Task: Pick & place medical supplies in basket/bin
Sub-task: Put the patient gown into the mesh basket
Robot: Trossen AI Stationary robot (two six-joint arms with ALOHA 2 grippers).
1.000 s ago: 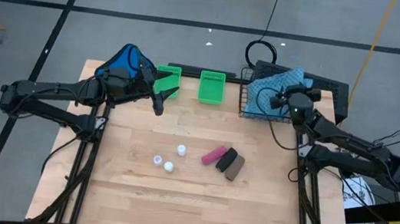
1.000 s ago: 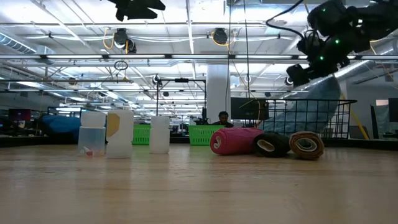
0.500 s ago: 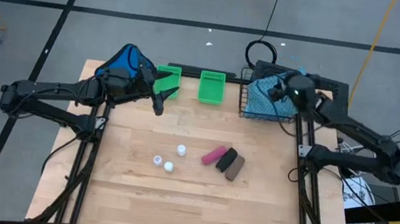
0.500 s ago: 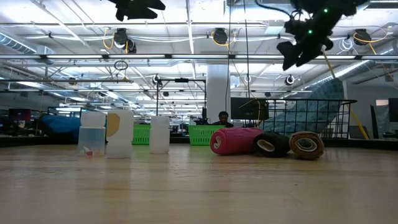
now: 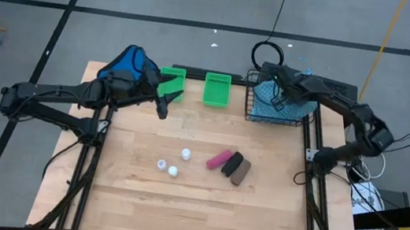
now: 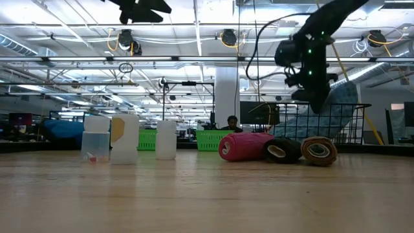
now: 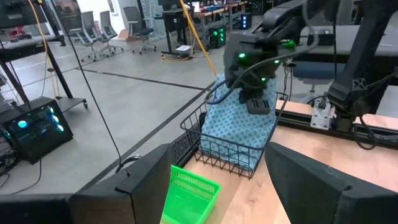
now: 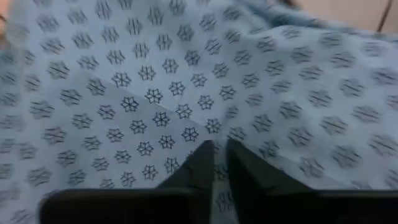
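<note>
On the bare wood near the middle of the table, three small hard white bottles (image 5: 172,162) and three stubby soft rolls, pink (image 5: 217,159), black (image 5: 232,164) and brown (image 5: 241,172), lie untouched, so most of the picking is left. My left claw (image 5: 161,110) waits near the far left corner beside a green plastic bin (image 5: 171,81), its fingers spread and empty. In the last second my right claw (image 5: 274,97) has swung across and dipped over the black wire basket (image 7: 214,151) at the far right corner, its fingers nearly shut, pressing the limp patterned cloth (image 8: 149,81) that now sits heaped inside; whether they pinch it I cannot tell.
</note>
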